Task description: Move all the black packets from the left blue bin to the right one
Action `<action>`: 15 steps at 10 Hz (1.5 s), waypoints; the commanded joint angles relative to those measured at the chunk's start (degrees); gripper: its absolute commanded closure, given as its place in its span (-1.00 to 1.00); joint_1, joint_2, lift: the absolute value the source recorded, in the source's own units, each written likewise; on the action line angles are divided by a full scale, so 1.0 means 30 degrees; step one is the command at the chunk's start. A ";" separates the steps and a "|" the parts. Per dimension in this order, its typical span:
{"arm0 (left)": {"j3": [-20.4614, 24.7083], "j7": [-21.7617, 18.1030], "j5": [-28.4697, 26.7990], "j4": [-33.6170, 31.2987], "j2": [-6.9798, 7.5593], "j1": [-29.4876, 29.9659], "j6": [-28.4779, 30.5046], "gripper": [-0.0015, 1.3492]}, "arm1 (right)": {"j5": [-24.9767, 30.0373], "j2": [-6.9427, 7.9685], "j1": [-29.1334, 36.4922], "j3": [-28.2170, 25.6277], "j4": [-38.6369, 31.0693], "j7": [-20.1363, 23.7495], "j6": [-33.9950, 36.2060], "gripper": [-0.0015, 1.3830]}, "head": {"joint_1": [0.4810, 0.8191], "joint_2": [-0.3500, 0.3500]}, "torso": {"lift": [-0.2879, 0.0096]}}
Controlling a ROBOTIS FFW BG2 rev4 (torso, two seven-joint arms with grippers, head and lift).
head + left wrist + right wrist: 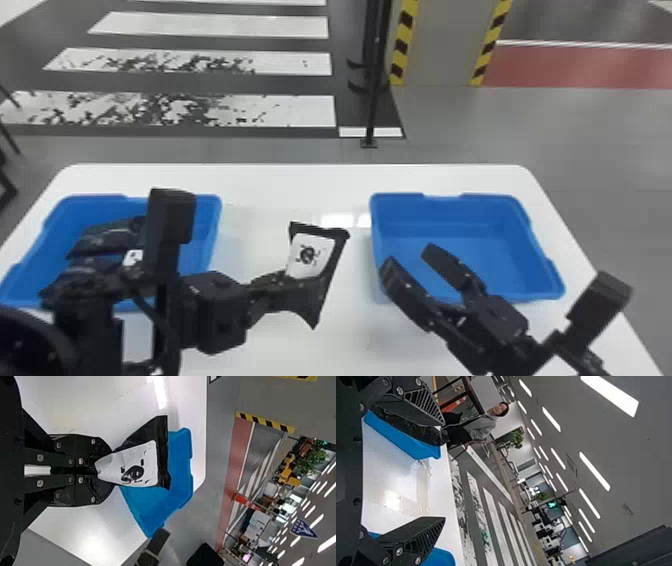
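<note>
Transfer step: your left jaws grip a black packet point(312, 270), your right jaws stand parted, empty; next, hand it over to the right jaws.

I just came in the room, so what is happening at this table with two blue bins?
The robot's left end effector holds a black packet with a white label above the white table, between the two bins. Other black packets are in the left blue bin. The right end effector is open and holds nothing, near the right blue bin.
</note>
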 commanded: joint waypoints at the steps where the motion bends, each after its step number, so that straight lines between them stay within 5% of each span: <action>1: -0.0672 -0.0002 0.0218 0.0031 0.0052 -0.0423 -0.0023 0.80 | -0.0886 -0.0299 -0.0900 0.0496 0.0491 0.0096 0.1291 -0.73 | 0.27 -0.17 | 0.01; 6: -0.2081 -0.0002 0.0942 0.0453 0.0052 -0.0752 0.0071 0.80 | -0.3323 -0.0680 -0.2166 0.2362 0.0913 0.0389 0.2416 -0.63 | 0.27 -0.07 | 0.01; 7: -0.2272 -0.0002 0.1132 0.0453 0.0052 -0.0752 0.0071 0.80 | -0.3514 -0.0680 -0.2306 0.2439 0.1194 0.0389 0.2416 -0.32 | 0.27 -0.06 | 0.01; 8: -0.2386 -0.0002 0.1170 0.0453 0.0081 -0.0798 0.0071 0.80 | -0.3590 -0.0680 -0.2353 0.2439 0.1382 0.0389 0.2369 0.28 | 0.27 -0.07 | 0.01; 9: -0.2348 -0.0002 0.1208 0.0453 0.0081 -0.0798 0.0071 0.80 | -0.3819 -0.0680 -0.2353 0.2439 0.1616 0.0389 0.2275 0.66 | 0.27 -0.08 | 0.01; 10: -0.2272 -0.0002 0.1208 0.0453 0.0081 -0.0752 0.0024 0.80 | -0.3742 -0.0680 -0.2353 0.2439 0.1663 0.0389 0.1947 0.83 | 0.27 -0.10 | 0.01; 12: -0.2196 -0.0002 0.1208 0.0453 0.0081 -0.0658 -0.0632 0.75 | -0.3857 -0.0680 -0.2353 0.2439 0.1757 0.0389 0.1807 0.85 | 0.27 -0.10 | 0.01; 13: -0.1967 0.0086 0.1475 0.0500 0.0052 -0.0423 -0.1007 0.20 | -0.3971 -0.0680 -0.2400 0.2439 0.1757 0.0389 0.1807 0.85 | 0.27 -0.10 | 0.01; 14: -0.1586 0.0086 0.1475 0.0500 -0.0036 0.0045 -0.1710 -0.60 | -0.4047 -0.0680 -0.2634 0.2248 0.2038 0.0389 0.1807 0.85 | 0.27 -0.10 | 0.01; 15: -0.1015 0.0057 0.1513 0.0500 -0.0153 0.0748 -0.2320 -0.90 | -0.4009 -0.0709 -0.3338 0.1791 0.2741 0.0389 0.1807 0.85 | 0.27 -0.09 | 0.01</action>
